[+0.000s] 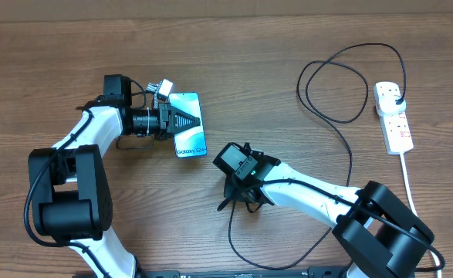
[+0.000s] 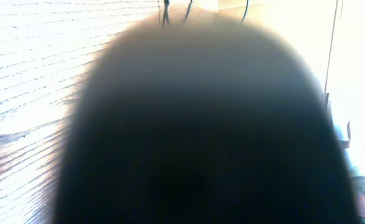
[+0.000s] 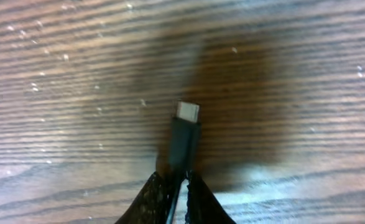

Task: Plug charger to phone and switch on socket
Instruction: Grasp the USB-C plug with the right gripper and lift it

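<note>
The phone (image 1: 191, 143) is held up above the wooden table with its screen lit. My left gripper (image 1: 186, 120) reaches over its upper half from the left and looks shut on it. The left wrist view is filled by a dark blur (image 2: 201, 137), so the jaws are hidden there. My right gripper (image 1: 238, 202) is closing on the charger just behind its small plug tip (image 3: 187, 112), which points out over the bare wood right of the phone. The charger cable (image 1: 351, 166) loops back to a black plug (image 1: 397, 98) in the white socket (image 1: 400, 131) at the far right.
The socket's white cord (image 1: 409, 181) runs down the right side toward the front edge. The black cable makes a wide loop behind the right arm and another along the table's front.
</note>
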Controlling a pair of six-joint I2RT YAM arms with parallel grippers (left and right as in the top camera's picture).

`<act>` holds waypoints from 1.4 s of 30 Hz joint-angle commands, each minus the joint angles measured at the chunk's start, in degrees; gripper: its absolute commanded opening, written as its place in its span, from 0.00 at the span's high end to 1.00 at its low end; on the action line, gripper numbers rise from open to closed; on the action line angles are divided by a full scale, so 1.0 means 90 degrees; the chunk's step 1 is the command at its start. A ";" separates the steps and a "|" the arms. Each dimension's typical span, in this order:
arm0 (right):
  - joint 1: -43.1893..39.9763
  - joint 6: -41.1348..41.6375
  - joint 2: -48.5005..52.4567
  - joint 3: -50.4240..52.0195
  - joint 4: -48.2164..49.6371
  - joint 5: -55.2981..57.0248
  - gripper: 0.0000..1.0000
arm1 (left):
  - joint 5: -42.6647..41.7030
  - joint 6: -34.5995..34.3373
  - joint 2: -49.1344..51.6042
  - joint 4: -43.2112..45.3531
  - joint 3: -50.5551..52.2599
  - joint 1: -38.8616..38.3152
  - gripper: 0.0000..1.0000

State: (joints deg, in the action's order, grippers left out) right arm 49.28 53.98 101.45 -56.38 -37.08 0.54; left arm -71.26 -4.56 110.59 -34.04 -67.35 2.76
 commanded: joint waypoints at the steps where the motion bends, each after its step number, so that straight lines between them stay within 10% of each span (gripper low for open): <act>1: 0.0053 0.0005 0.0107 -0.0151 -0.0083 0.0100 0.87 | -0.0250 -0.0070 -0.0180 -0.0010 -0.0015 0.0024 0.96; 17: 0.0053 -0.0597 0.0049 -0.0219 -0.0124 0.0068 0.96 | 0.0078 -0.0372 -0.0180 -0.0112 -0.0015 0.0027 0.96; 31: 0.0049 -0.4095 -0.1848 -0.0406 0.0634 -0.3045 0.96 | -0.2140 0.1037 -0.0182 -0.0114 -0.0015 0.0512 0.96; 42: 0.0053 -0.3774 -0.1780 0.0357 0.2312 -0.3354 0.96 | -0.2142 0.1129 -0.0182 -0.1081 -0.0015 0.0690 0.95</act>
State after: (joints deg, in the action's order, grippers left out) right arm 49.28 19.88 85.14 -55.75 -18.50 -27.51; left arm -87.07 3.66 110.61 -42.54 -67.31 9.15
